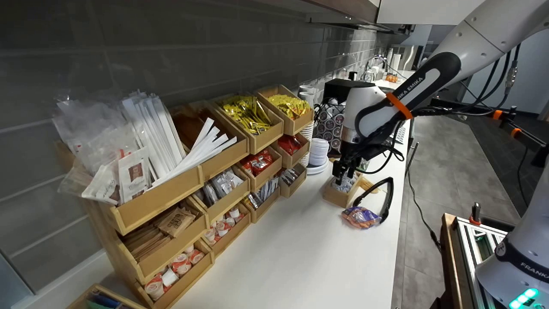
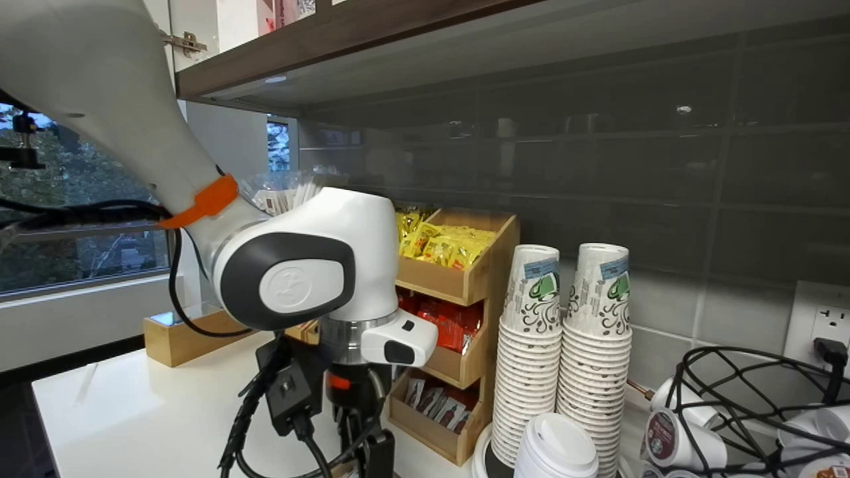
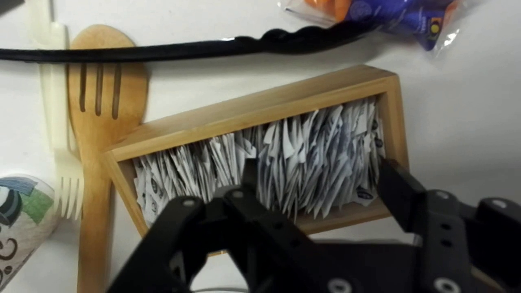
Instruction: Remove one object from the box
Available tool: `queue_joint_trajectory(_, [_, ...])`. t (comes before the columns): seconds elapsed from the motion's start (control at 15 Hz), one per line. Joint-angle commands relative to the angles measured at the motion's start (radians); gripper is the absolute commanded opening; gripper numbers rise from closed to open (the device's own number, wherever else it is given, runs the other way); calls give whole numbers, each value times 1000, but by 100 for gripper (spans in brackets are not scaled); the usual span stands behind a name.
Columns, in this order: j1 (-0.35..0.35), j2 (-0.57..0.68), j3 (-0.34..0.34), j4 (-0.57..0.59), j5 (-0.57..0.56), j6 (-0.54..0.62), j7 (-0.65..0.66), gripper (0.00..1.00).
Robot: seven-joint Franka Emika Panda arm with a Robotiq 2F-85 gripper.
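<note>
**Risk: multi-pick, snag**

Gripper (image 3: 319, 176): jaws apart, nothing clamped. Pkts (image 3: 301, 162), tightly packed, may come up several at once. Box (image 3: 260, 106) around them, on counter (image 1: 296, 257), may drag if the fingertip (image 3: 397, 182) nr its end wall (image 3: 395, 122) catches.

The robot's white and black arm (image 1: 472, 45) reaches in from the upper right in an exterior view and slopes down to the left. Its round base (image 1: 510, 257) stands near, on the right, with green lights (image 1: 523, 298) glowing on it. The wrist (image 2: 372, 245) is bent so that the black gripper (image 3: 320, 175) points down. In the wrist view, its two fingers (image 3: 401, 191) are well apart, one left, one right.
</note>
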Motion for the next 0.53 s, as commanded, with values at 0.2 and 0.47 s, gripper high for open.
queue_joint_trajectory(0.2, [1,-13,-2,8,-15,-47,18,53])
queue_joint_trajectory(0.47, [2,-21,-3,6,-25,-62,21,56])
